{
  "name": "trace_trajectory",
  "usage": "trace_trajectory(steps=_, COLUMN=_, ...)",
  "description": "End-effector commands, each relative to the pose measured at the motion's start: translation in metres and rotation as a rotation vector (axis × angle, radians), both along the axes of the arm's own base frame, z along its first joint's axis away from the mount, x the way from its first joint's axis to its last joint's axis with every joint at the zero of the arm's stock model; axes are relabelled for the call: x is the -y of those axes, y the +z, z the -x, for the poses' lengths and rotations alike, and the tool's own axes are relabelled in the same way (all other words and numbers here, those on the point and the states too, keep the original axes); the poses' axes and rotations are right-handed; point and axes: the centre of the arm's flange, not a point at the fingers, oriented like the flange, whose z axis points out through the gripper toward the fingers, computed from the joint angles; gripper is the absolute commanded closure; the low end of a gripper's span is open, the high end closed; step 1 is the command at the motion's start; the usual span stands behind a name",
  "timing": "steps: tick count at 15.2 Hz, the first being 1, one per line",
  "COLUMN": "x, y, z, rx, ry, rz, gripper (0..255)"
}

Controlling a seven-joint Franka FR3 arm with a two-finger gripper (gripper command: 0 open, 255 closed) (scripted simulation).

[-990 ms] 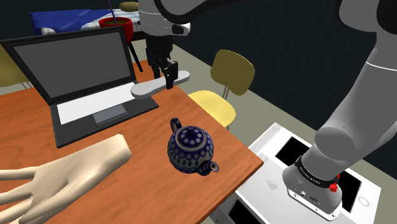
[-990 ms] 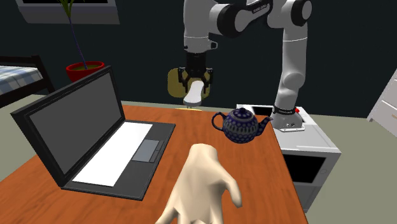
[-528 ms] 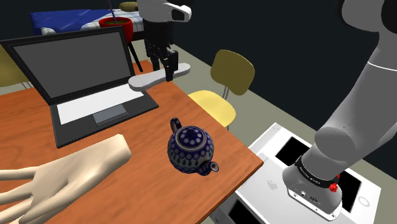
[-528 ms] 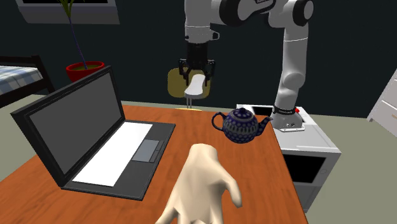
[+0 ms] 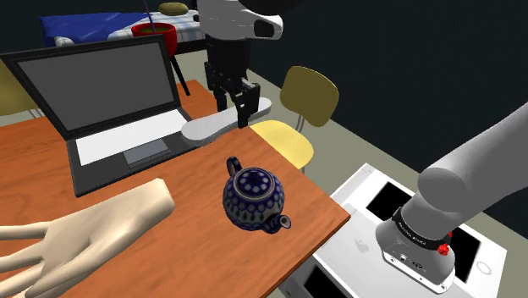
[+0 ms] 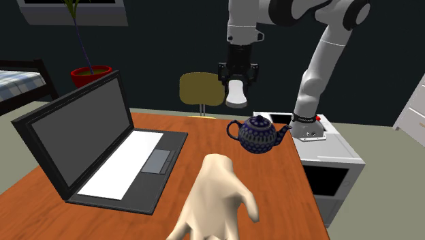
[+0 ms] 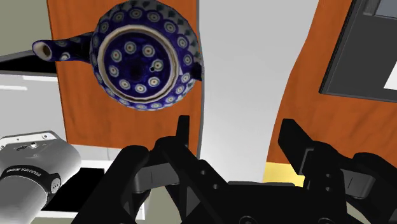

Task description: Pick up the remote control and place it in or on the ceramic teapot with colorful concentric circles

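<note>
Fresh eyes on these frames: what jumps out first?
The black gripper holds a pale grey remote control in the air above the wooden table. A dark blue teapot with dotted circles stands on the table, nearer the stand. Next comes the oversized pale hand model lying in the foreground beside an open laptop.

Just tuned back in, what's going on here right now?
The arm's gripper is shut on the pale grey remote control, holding it in the air above the orange-brown table, higher than the dark blue dotted teapot and near it. The teapot stands upright on the table; the remote is not yet on it.
</note>
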Motion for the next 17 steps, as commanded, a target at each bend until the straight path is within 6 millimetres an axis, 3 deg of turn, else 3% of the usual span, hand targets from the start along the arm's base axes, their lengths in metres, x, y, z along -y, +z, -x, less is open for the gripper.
trace_trajectory(steps=1, x=-0.001, y=0.000, z=0.028, rx=0.001, ry=-0.003, rz=-0.004, gripper=255)
trace_trajectory(steps=6, x=-0.013, y=0.003, z=0.093, rx=0.001, ry=-0.003, rz=-0.004, gripper=255)
trace_trajectory(steps=7, x=-0.014, y=0.003, z=0.099, rx=0.001, ry=-0.003, rz=-0.004, gripper=255)
trace_trajectory(steps=17, x=-0.014, y=-0.050, z=0.099, rx=0.001, ry=-0.003, rz=-0.004, gripper=255)
